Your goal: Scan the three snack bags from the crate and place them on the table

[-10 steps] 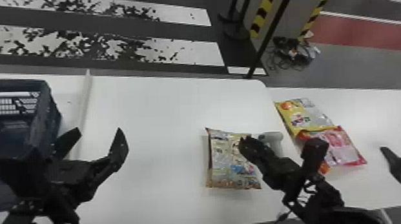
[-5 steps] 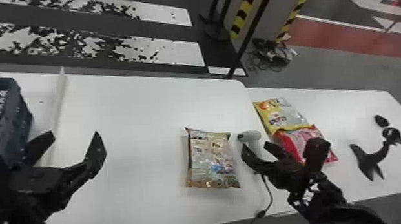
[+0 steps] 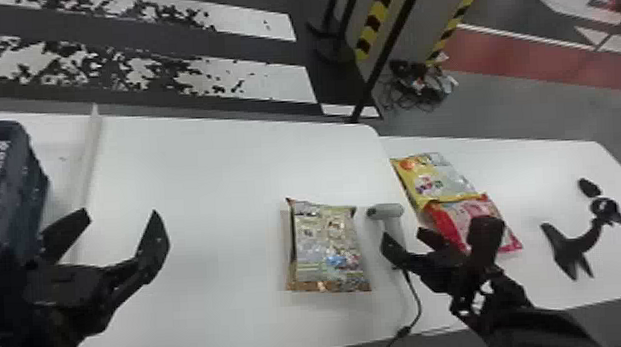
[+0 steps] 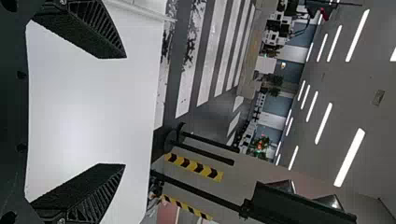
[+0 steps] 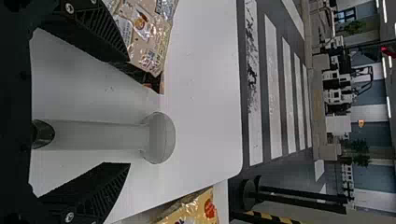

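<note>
Right end effector [image 5: 128, 112] has shifted off the silver-brown snack bag [image 3: 327, 247] toward the scanner [image 3: 388, 211]. Risk: an off-centre close could clip the bag beside it or tip the scanner; the cord [image 3: 419, 301] may drag. Fingers spread, scanner handle between, nothing gripped. Left end effector [image 4: 125, 111] also spread, empty. Silver-brown bag flat on tabletop [image 3: 215, 189]; yellow bag [image 3: 437, 177], red bag [image 3: 459, 219] beyond scanner.

Bright ceiling lights [image 4: 350, 157], soft sheen on white table [image 3: 215, 189]
</note>
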You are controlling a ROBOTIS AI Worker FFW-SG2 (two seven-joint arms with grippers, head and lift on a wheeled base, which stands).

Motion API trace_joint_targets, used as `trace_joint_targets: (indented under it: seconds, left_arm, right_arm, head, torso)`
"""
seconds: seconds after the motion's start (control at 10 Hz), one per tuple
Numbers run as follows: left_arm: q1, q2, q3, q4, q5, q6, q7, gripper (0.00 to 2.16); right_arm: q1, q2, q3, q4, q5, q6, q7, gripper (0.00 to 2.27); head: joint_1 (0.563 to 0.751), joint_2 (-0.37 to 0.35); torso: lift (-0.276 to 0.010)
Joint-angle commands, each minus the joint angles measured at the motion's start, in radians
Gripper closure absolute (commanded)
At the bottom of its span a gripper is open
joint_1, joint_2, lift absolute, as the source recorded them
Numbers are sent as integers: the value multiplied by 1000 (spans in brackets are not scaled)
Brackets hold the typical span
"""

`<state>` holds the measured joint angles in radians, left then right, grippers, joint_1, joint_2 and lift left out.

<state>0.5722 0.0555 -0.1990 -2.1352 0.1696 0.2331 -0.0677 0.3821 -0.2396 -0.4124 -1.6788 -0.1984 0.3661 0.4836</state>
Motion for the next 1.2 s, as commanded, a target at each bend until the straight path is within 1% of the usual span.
trace_joint_targets:
  seconds: [0.0, 0.1, 0.3, 0.4, 0.5, 0.6, 0.7, 0.8, 0.9, 1.1]
  left_arm:
    - [0, 0, -13, 1, -18, 3, 3, 33]
    - [0, 0, -14, 11, -18, 3, 3, 33]
    - [0, 0, -20, 27, -18, -4, 3, 33]
    - [-5, -3, -25, 38, -18, -7, 2, 33]
    - [-12, -5, -36, 44, -24, -7, 3, 33]
    - [-21, -6, -40, 50, -25, -7, 3, 33]
    - [-28, -8, -40, 55, -27, -7, 5, 33]
    - [-35, -8, -43, 63, -27, -7, 6, 33]
    - [-41, -8, -45, 72, -25, -7, 9, 33]
    - [-51, -3, -45, 83, -25, -7, 11, 33]
  right_arm:
    - [-26, -20, 10, 53, 4, -2, 1, 97]
    - [-51, -24, 15, 94, 7, -5, 1, 97]
    - [-91, -46, 23, 168, 10, -17, 1, 117]
    - [-120, -49, 23, 208, 13, -17, 1, 208]
    - [-144, -50, 23, 241, 13, -17, 1, 657]
    - [-163, -55, 33, 263, 16, -14, 1, 1457]
    - [-172, -61, 52, 272, 20, -8, 1, 1980]
    - [-175, -61, 64, 272, 25, -5, 1, 2135]
    - [-175, -60, 67, 272, 24, -5, 1, 2243]
    - [-161, -49, 61, 249, 22, -5, -16, 2243]
  head:
    - [695, -350]
    - [695, -350]
    - [695, -350]
    - [695, -350]
    - [695, -350]
    - [695, -350]
    - [695, -350]
    - [695, -350]
    - [695, -350]
    - [695, -350]
  torso:
    - [-62]
    - [-62]
    - [-62]
    - [-62]
    - [-62]
    - [-62]
    - [-62]
    - [-62]
    - [-62]
    - [-62]
